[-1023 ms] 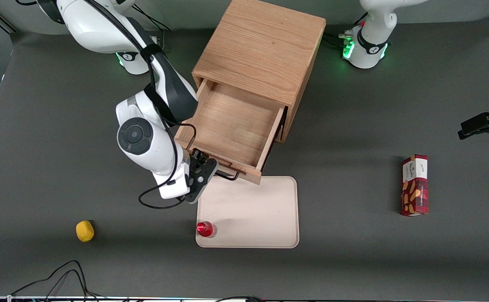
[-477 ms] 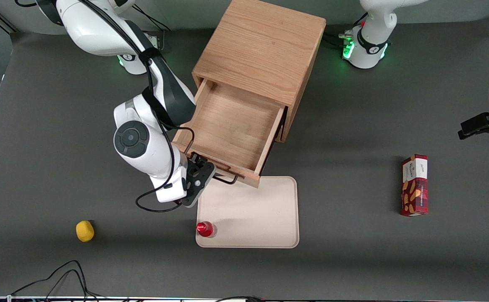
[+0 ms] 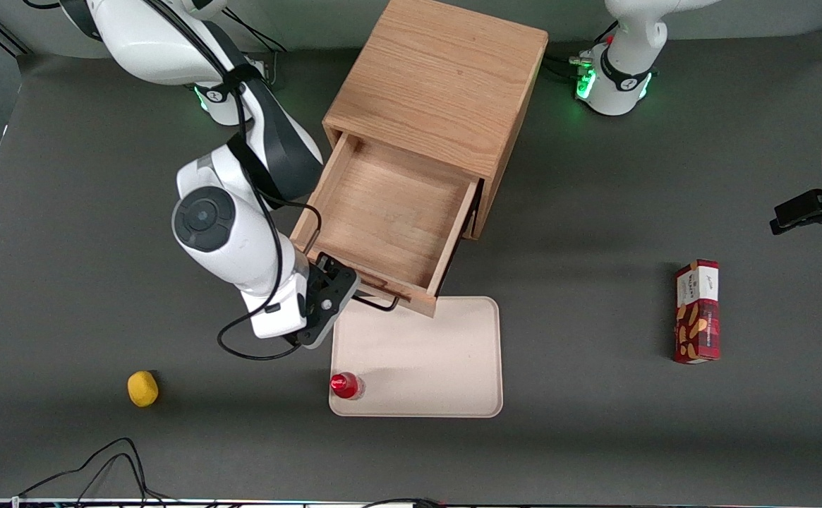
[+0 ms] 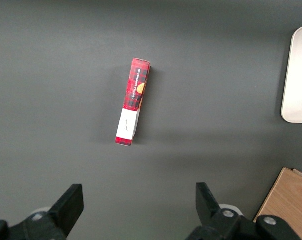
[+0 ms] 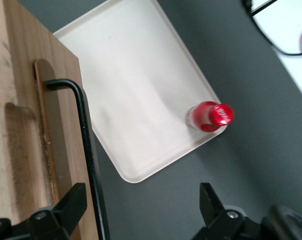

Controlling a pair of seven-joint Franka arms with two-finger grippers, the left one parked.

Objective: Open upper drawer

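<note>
Light oak upper drawer [image 3: 389, 219] stands pulled well out of the boxy oak cabinet [image 3: 439, 85], frame centre, its thin black wire handle [image 3: 377, 304] over the cream tray's [image 3: 439, 367] edge. Gripper [image 3: 340, 282] sits beside the handle's end, fingers [image 5: 58, 212] spread, handle bar just inside one finger, nothing pinched. Red-capped bottle [image 5: 209, 116] stands upright in a tray corner.

The upper drawer [image 3: 389, 219] of light oak is standing pulled far out, its thin black handle [image 5: 88, 150] facing the front camera.

right arm bent low, wrist tilted; pincer [image 3: 331, 286] fingers [image 5: 65, 207] spread wide.
</note>
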